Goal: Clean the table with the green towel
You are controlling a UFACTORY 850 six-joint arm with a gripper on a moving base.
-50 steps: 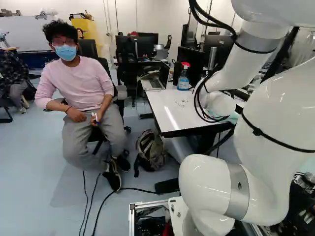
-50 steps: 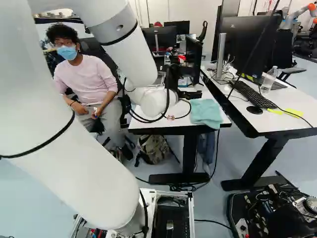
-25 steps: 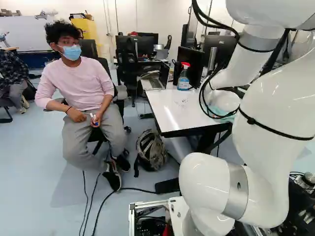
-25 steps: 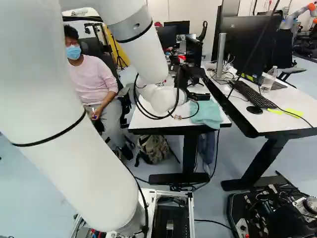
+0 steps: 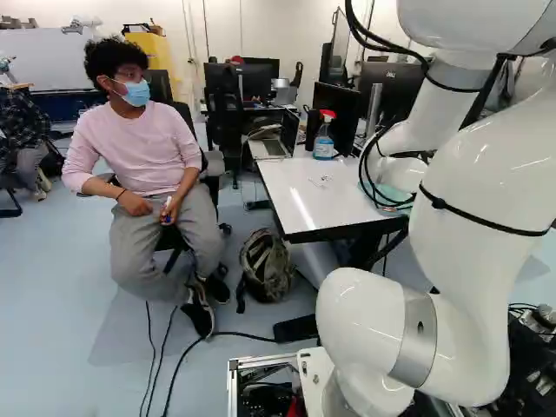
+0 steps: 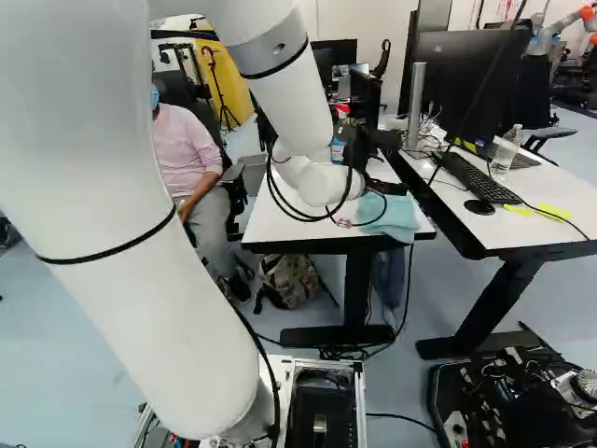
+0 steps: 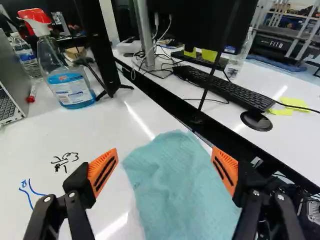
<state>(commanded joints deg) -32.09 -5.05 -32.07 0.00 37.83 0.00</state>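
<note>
I've got the gripper (image 6: 390,189) over the table (image 7: 100,135), fingers spread wide, orange pads (image 7: 102,172) facing each other across a broad gap. Green towel (image 7: 175,185) lies on the tabletop ahead of and between them, a bit rumpled, along the table's edge. Can't tell from here if either fingertip touches the cloth

Black scribble (image 7: 65,161) is on the white top just outside one finger, blue marker lines (image 7: 33,192) a little further out on that same side. Spray bottle (image 7: 70,82) with blue liquid stands upright well ahead of that finger — laptop (image 7: 10,100) beside it, further outward

Past the other finger I see the second table (image 7: 295,137), across a dark gap: mouse (image 7: 256,120) nearest that finger, keyboard (image 7: 225,90) beyond it, yellow sticky notes (image 7: 295,103) off to the outer side — all well apart from the pads
</note>
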